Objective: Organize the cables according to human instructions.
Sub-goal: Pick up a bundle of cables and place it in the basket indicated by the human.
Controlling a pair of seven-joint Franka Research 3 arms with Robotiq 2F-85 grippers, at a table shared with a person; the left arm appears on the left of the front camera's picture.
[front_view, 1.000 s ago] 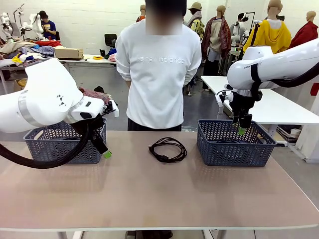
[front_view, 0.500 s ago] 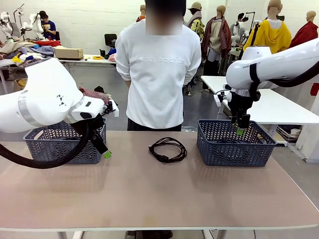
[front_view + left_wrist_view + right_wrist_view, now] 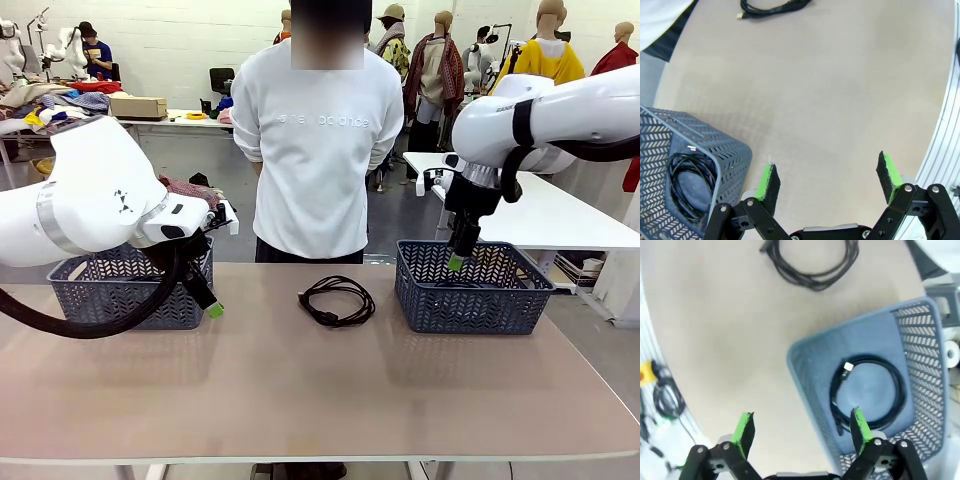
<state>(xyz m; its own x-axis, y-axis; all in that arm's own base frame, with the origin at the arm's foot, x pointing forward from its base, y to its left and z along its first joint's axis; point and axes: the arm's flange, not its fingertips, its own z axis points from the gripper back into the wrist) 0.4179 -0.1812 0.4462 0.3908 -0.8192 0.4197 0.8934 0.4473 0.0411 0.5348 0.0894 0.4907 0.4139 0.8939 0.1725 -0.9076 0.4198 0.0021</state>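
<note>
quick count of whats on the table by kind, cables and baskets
coiled black cables: 3 (one on the table, one in the left basket, one in the right basket)
blue-grey mesh baskets: 2 (left basket, right basket)
total: 5

Faint pale lettering runs across the chest of the person's white long-sleeved sweatshirt (image 3: 318,150) in the front view; it appears to read "new balance", though the letters are low in contrast and partly blurred. A small dark mark sits on the left white robot arm (image 3: 122,200), too small to read.
</note>
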